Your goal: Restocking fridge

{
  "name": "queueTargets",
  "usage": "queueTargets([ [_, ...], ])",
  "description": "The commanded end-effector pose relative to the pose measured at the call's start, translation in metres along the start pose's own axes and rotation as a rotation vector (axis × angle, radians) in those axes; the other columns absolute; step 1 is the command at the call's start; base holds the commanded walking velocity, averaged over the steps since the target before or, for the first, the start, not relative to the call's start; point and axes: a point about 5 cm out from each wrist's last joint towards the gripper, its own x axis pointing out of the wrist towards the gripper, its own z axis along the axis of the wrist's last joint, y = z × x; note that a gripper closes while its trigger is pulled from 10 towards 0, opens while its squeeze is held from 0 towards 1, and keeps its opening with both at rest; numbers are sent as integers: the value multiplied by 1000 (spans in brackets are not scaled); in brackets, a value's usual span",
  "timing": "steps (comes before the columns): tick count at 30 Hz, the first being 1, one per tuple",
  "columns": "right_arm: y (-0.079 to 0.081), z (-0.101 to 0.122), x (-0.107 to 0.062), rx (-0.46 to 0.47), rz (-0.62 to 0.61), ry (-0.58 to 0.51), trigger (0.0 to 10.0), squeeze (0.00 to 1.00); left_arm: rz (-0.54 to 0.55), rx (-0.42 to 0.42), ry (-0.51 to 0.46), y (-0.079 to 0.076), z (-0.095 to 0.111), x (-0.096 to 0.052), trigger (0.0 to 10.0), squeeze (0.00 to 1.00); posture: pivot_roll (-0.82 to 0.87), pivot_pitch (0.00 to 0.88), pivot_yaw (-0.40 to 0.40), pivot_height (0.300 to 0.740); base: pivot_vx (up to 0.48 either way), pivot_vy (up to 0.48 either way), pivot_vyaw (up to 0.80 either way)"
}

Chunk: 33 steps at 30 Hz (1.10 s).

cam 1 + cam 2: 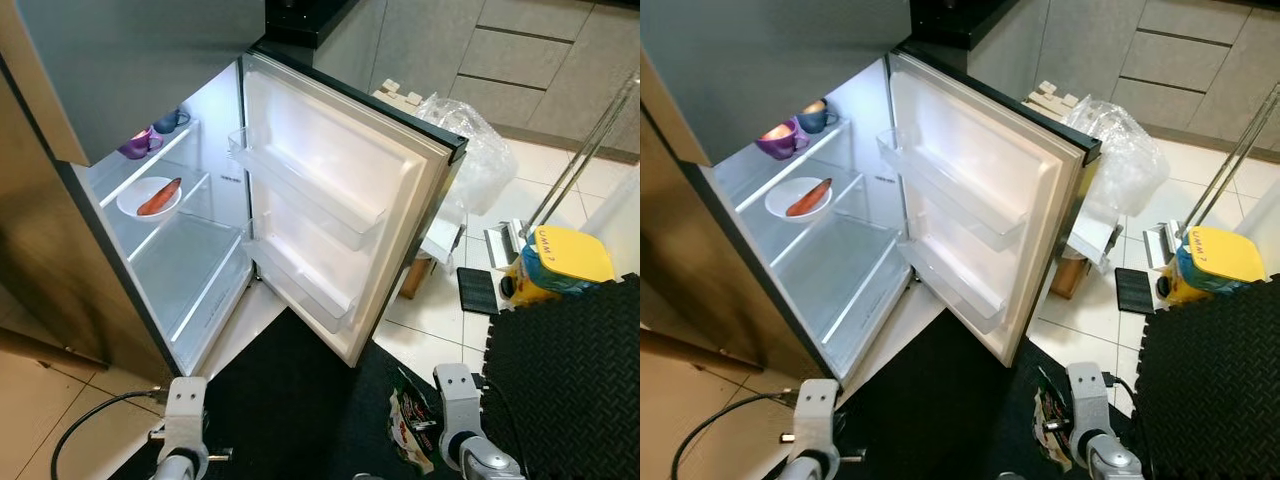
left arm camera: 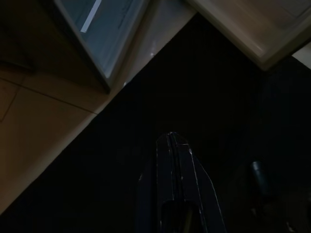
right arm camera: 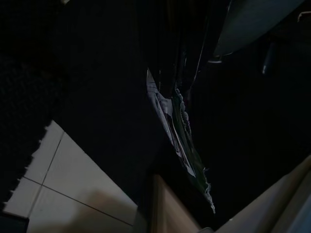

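Observation:
The fridge [image 1: 190, 270] stands open, its door [image 1: 330, 200] swung to the right with bare door racks. On a middle shelf a white plate [image 1: 125, 200] carries an orange-red piece of food [image 1: 160, 196]. A purple cup [image 1: 138, 146] and a blue cup [image 1: 170, 122] sit on the shelf above. My right gripper [image 3: 167, 82] hangs low over the black mat, shut on a crumpled green, white and red snack packet [image 3: 182, 141] [image 1: 410, 430]. My left gripper [image 2: 171, 138] is shut with nothing in it, low over the mat near the fridge's bottom corner.
A black foam mat [image 1: 570, 380] covers the floor on the right. Beyond it are a blue tub with a yellow lid [image 1: 555, 262], a clear plastic bag [image 1: 470, 140] behind the door, and grey cabinets [image 1: 520, 60]. A black cable [image 1: 90, 420] runs across the tiled floor at the left.

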Motion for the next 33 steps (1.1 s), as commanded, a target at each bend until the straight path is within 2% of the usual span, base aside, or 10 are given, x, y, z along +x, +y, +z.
queueTargets([
  [1,4,2,1,-10,18,-18,10000,0,33,-22,13,10,-7,-5,10000,0,-100,112,-56,740,0,0,0],
  [4,7,7,3,-42,33,-21,10000,0,66,-49,-11,7,-3,-3,10000,0,-80,109,-57,740,0,0,0],
  [11,9,10,4,-33,41,-30,10000,0,33,-44,-20,1,1,0,10000,0,-92,96,-49,740,0,0,0],
  [14,7,1,2,-87,53,11,10000,0,40,-4,-30,1,5,2,10000,0,-71,91,-52,740,0,0,0],
  [17,6,0,1,-91,53,17,10000,0,40,0,-34,2,6,2,10000,0,-71,91,-52,740,0,0,0],
  [19,5,-2,0,-58,34,13,10000,0,36,-39,-35,1,5,1,10000,0,-80,87,-48,740,0,0,0],
  [26,12,-11,-2,-17,23,21,10000,0,10,-15,-21,-1,5,2,10000,0,-85,74,-27,740,0,0,0],
  [33,12,-14,-3,27,-5,22,10000,0,7,-11,-17,-2,6,3,10000,0,-84,64,-17,740,0,0,0],
])
